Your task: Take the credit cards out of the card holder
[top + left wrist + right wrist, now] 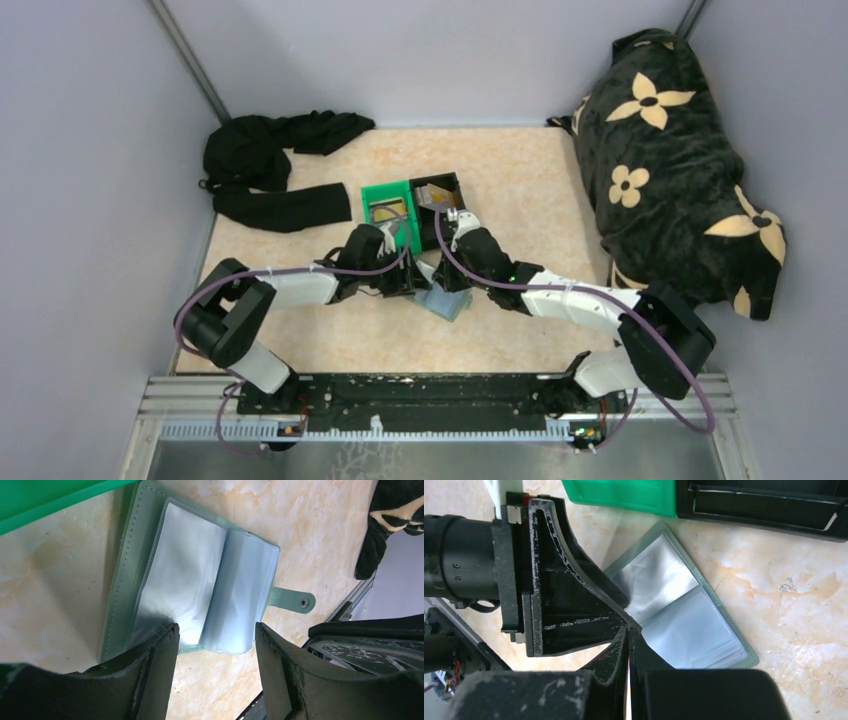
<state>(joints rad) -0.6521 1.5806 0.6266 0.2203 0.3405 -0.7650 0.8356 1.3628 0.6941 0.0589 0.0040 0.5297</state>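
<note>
Card holder (447, 300) is lying open and flat on the table (540, 190), between the two grippers. It sits at about 5 o'clock from the green bin (372, 192) and 6 o'clock from the black bin (455, 182).

Left gripper (215, 640): fingers standing apart, grasping nothing. In its wrist view the holder is sitting at 12 o'clock from the fingertips. The fold is running from 1 to 7 o'clock and the snap tab (295, 601) is poking out at 3 o'clock. The 9 o'clock finger (162, 650) is overlapping the holder's near corner, seemingly pinning that panel. The other finger is hanging over bare table.

Right gripper (629, 640): fingers clenched tight, tips meeting at the near end of the fold. From them the holder is spreading toward 2 o'clock. A thin pale sliver is showing between the pads; card edge or just light, can't tell.

Judging: both arms are at the holder, the right one nearer the fold. Any draw would be going back toward 8 o'clock in its view, with the left pinning the holder down.

Look: grey-green stitched rim, glossy clear sleeves reading pale blue-grey and creased. No card face is showing inside that I can make out. A tan-gold flat piece (432, 192) is lying in the black bin, possibly one of the credit cards.
</note>
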